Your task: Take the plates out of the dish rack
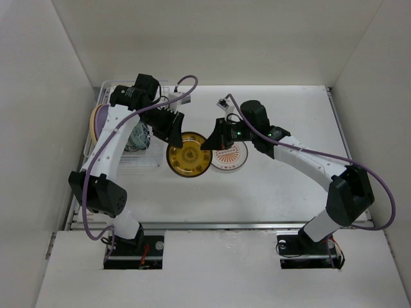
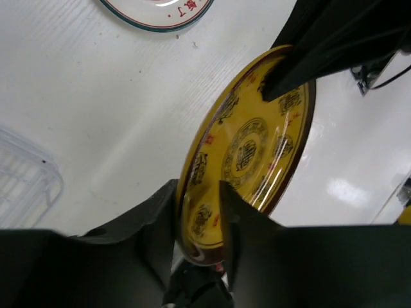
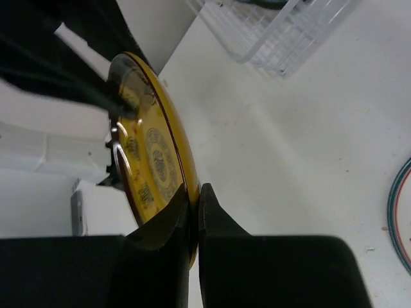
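Flanking the gripped yellow plate [image 1: 187,154] — sunburst plate [image 1: 231,160], dish rack [image 1: 142,162].

I counted 1 yellow plate [image 1: 187,157], 1 sunburst plate [image 1: 232,160], 1 tan plate [image 1: 95,122], 1 patterned plate [image 1: 138,136], 4 total, plus 1 dish rack [image 1: 144,162].

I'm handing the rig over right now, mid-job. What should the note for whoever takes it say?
Left gripper: jaws opening on the yellow plate at its rim.
Right gripper: jaws shut on the opposite rim, so only this arm holds this plate over the table.
Done: the white sunburst plate lies flat on the table, right of the dish rack.
Left: set the yellow plate down. The tan plate and a patterned plate stand in the rack.
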Robot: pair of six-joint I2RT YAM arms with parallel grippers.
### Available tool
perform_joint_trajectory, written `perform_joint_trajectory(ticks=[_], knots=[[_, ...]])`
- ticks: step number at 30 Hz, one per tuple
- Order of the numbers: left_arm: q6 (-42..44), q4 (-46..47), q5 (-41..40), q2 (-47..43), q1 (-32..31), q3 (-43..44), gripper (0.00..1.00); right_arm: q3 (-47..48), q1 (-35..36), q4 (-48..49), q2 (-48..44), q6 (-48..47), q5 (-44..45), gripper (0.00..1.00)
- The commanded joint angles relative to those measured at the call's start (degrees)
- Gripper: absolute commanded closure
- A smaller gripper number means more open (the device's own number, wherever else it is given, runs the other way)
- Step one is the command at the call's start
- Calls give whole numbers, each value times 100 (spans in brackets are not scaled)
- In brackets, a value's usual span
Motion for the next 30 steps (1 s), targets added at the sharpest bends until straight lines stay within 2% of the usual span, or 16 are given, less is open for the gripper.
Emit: perform_joint_trajectory(ticks=[1, 3, 4, 6, 7, 10, 11, 14, 19, 23, 25, 29, 30], knots=[[-103, 67, 43, -220, -108, 78, 68, -112, 9, 346, -144, 232, 377, 100], [-478, 346, -369, -220, -108, 78, 44, -113, 9, 346, -311, 310, 518, 100], [-690, 488, -1007, -220, -108, 78, 34, -113, 9, 215, -311, 381, 675, 100], [-1060, 752, -1817, -220, -108, 130, 1, -52, -157, -249, -373, 547, 1316, 100], [-1227, 970, -2674, -281, -108, 200, 1, -51, -262, -417, -434, 748, 1536, 100], [-1719, 1262, -4085, -281, -4, 271, 1, -138, -886, -919, -548, 1118, 2091, 100], [-1773, 1393, -4803, -281, 49, 332, 1, -191, -1070, -1016, -549, 1189, 2205, 100], [-1774, 1508, -5554, -124, 338, 333, 1, -481, -1870, -1429, -672, 1418, 2680, 100], [-1641, 1386, -5847, 333, 699, 272, 1, -1297, -3248, -1544, -900, 1673, 3058, 100], [-1694, 1456, -5794, 519, 954, 53, 2, -1807, -4094, -1211, -840, 1735, 2909, 100], [-1642, 1578, -5628, 641, 1025, -36, 7, -1958, -4323, -1087, -725, 1735, 2821, 100], [-1440, 1579, -5522, 756, 1025, -168, 21, -2195, -4929, -850, -339, 1683, 2374, 100], [-1439, 1579, -5522, 817, 1025, -168, 28, -2265, -4983, -850, -225, 1682, 2373, 100]])
